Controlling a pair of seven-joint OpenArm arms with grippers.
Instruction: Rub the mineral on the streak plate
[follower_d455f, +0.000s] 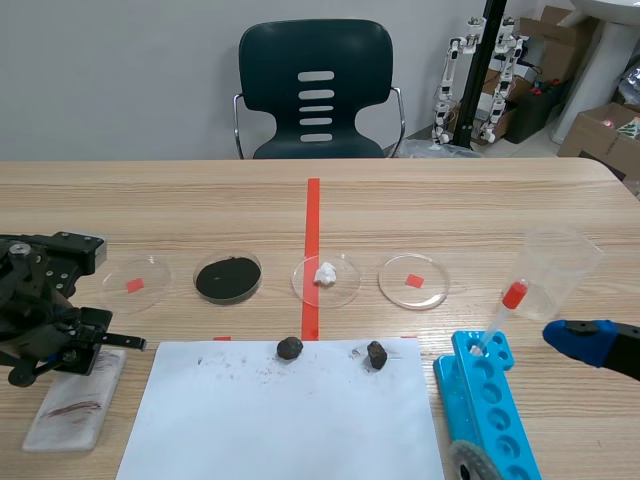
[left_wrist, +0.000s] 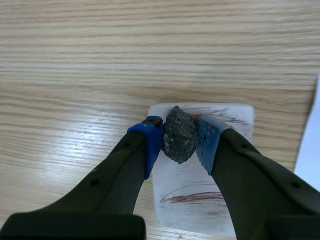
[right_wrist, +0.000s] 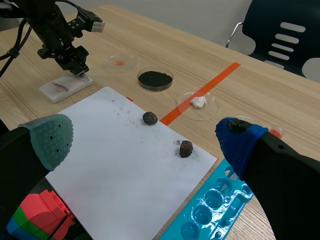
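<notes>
Left wrist view: mineral (left_wrist: 178, 131) pinched in claw (left_wrist: 179, 137).

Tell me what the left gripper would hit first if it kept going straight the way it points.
Most likely the white streak plate right ahead of the left gripper, the dark mineral in its pads touching first; the gap is unclear.

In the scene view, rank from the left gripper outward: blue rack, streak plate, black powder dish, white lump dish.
1. Streak plate, directly under the left gripper holding the mineral.
2. Black powder dish, left of centre.
3. White lump dish, centre.
4. Blue rack, far right.
</notes>
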